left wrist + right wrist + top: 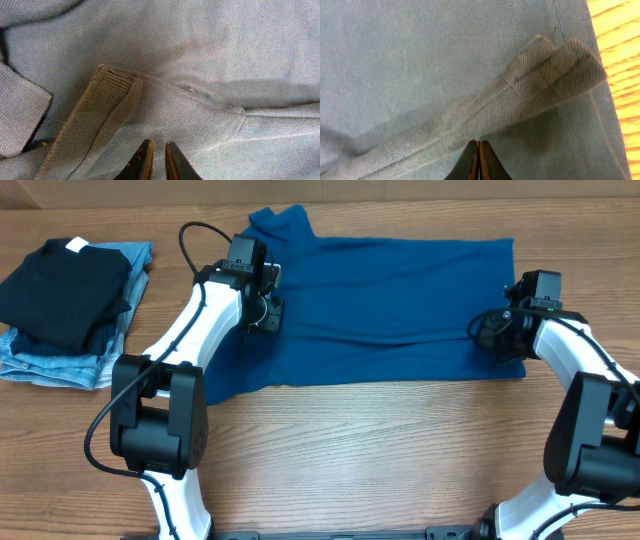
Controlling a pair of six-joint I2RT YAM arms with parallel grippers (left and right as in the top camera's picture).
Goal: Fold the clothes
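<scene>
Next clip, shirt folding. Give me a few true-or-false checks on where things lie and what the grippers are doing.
1. The shirt lies spread on the table. True.
2. The right gripper stands wide open. False: it is shut, pinching a ridge of shirt fabric.
3. The left gripper is over bare wood. False: it is over the shirt.
4. The black garment lies on top of the jeans. True.
5. That stack sits nearer the right gripper. False: it is nearer the left gripper.
</scene>
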